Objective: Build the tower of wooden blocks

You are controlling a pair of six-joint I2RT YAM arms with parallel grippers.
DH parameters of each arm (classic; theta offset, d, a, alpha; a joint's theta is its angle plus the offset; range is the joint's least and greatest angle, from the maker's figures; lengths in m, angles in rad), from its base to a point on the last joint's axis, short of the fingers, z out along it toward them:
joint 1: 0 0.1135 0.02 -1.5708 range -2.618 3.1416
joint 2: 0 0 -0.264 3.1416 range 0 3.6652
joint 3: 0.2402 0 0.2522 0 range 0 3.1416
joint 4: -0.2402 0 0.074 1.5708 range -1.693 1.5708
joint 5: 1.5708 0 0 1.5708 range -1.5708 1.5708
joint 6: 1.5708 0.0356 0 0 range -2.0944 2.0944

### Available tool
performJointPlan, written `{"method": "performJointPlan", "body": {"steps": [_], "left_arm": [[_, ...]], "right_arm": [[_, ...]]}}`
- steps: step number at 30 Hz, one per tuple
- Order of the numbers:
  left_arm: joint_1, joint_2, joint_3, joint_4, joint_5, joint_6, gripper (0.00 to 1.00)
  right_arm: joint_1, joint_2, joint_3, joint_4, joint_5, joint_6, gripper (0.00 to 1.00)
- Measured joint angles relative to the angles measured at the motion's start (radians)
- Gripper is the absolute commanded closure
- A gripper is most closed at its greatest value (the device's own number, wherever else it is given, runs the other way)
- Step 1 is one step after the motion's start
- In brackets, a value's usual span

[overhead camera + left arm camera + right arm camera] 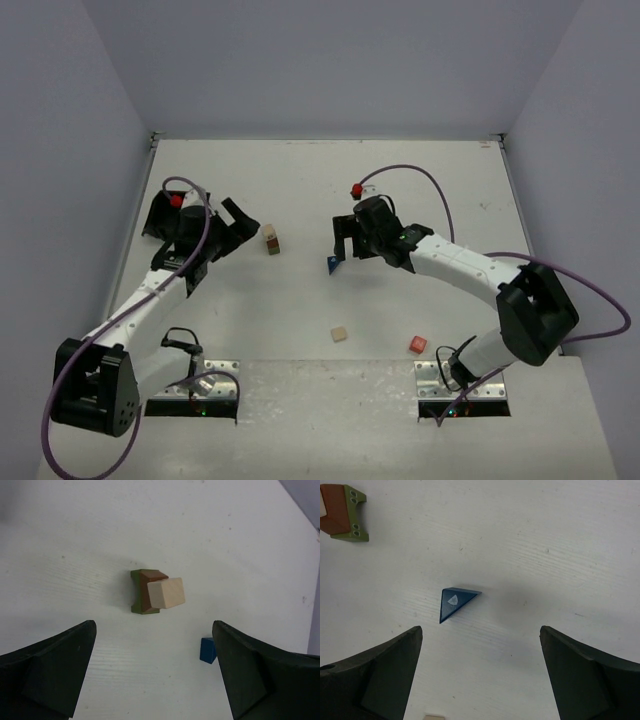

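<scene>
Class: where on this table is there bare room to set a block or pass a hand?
Free: the far strip of table beyond both arms, and the middle patch bordered by the stack, blue wedge and loose tan cube. Crowded: between the open left gripper and right gripper.

White table (300,180), faint grain lines on it, runs under and ahead of the left gripper (240,230) and right gripper (338,243). Pale grey back wall (330,60) stands well beyond both sets of fingertips. Left side wall (60,140) is outboard of the left gripper, right side wall (590,110) outboard of the right one. Behind the grippers, at the near edge, is a speckled lighter board (330,420). On it sit the left metal plate (222,372) and right metal plate (428,372), well apart.
</scene>
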Motion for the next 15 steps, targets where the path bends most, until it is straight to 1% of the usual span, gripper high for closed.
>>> {"method": "performJointPlan", "body": {"steps": [7, 14, 15], "left_arm": [[0.0, 0.144, 0.021, -0.07, -0.088, -0.011, 0.0], [0.0, 0.282, 0.074, -0.076, -0.109, -0.013, 0.0], [0.0, 0.299, 0.081, -0.077, -0.111, -0.013, 0.02]], "right_arm": [[-0.011, -0.016, -0.031, 0.027, -0.017, -0.001, 0.01], [-0.034, -0.015, -0.032, 0.042, -0.042, -0.01, 0.01], [-0.035, -0.013, -0.032, 0.043, -0.046, -0.011, 0.01]]}}
